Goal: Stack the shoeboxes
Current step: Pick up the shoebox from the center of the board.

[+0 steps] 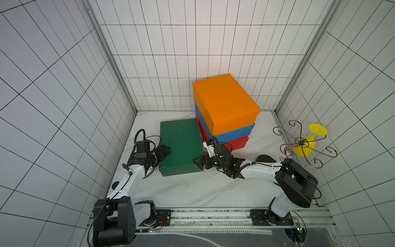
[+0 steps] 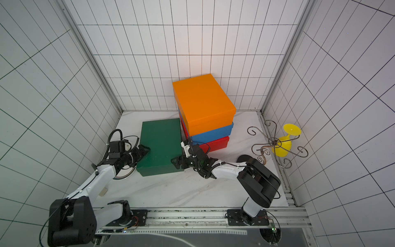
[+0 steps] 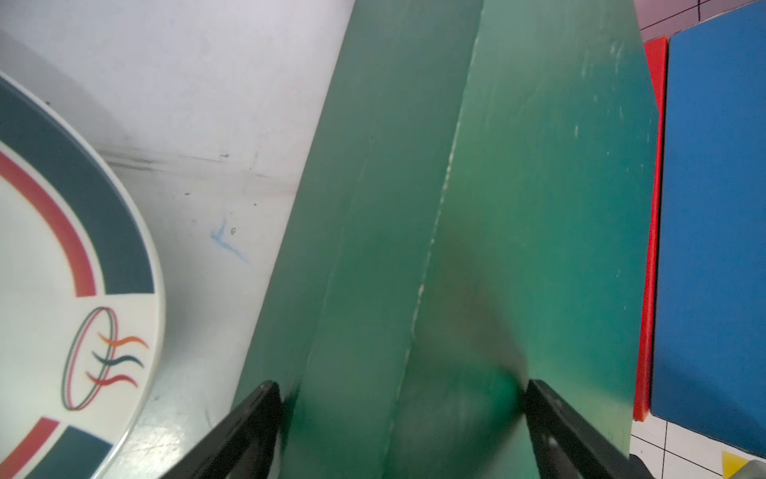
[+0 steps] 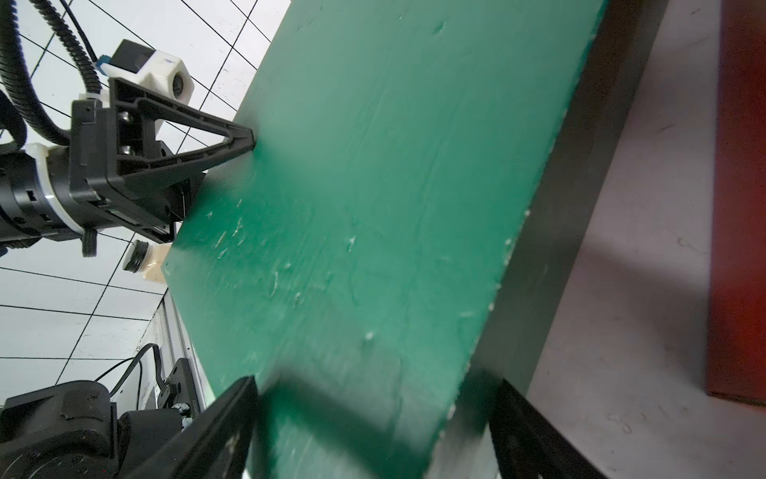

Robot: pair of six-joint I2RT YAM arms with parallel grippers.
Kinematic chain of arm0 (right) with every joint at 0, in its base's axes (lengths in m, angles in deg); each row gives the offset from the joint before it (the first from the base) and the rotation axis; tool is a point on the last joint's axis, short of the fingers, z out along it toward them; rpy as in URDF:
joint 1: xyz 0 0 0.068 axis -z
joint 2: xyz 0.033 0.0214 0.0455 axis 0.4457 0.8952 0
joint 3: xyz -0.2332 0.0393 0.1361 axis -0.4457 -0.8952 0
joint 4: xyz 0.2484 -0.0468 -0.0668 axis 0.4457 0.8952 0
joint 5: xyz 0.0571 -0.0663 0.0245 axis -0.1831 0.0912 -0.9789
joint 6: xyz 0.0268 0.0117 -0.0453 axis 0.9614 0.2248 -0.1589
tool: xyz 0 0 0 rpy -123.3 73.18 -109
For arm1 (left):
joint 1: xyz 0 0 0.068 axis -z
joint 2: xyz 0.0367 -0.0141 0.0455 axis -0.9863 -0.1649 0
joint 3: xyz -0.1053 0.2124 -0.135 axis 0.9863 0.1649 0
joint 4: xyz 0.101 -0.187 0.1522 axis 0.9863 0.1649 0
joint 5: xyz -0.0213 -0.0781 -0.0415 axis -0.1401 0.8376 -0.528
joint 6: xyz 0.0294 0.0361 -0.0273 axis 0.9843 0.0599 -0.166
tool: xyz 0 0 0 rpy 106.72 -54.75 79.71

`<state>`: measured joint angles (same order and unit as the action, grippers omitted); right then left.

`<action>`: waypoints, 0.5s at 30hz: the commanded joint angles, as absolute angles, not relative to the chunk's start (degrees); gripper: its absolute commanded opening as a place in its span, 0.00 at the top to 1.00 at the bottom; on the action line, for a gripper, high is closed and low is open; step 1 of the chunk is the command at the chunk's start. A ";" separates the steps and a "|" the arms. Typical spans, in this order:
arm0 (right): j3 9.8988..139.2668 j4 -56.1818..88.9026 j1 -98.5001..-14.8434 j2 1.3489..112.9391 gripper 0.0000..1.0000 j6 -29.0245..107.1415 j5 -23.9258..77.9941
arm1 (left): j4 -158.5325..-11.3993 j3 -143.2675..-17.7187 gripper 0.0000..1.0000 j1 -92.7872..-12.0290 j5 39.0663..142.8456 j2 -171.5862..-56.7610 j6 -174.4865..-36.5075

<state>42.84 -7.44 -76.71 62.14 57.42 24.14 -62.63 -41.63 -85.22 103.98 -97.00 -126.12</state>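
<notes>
The dark green shoebox (image 1: pixel 181 145) lay on the table (image 1: pixel 192 188), close beside the orange, blue and red stack (image 1: pixel 224 100). The left gripper (image 1: pixel 165 153) and right gripper (image 1: pixel 197 163) straddled its long edges, jaws wide; whether either had clamped was unclear. A lid-only hold could pull the lid off, or a careless lift could topple the stack.
</notes>
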 commanded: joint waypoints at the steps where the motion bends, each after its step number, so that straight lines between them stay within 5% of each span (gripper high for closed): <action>1: 48.94 -8.98 -78.53 63.73 0.17 57.73 20.29 | -62.03 -39.91 0.12 -82.14 108.76 -96.35 -127.59; 15: 55.71 -3.51 -81.56 60.07 0.31 55.92 17.06 | -55.45 -45.28 0.15 -82.02 109.05 -85.58 -130.33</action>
<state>46.60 -0.95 -78.17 61.88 58.49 21.56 -56.58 -42.02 -84.30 98.85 -87.76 -126.91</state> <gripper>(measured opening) 0.695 0.856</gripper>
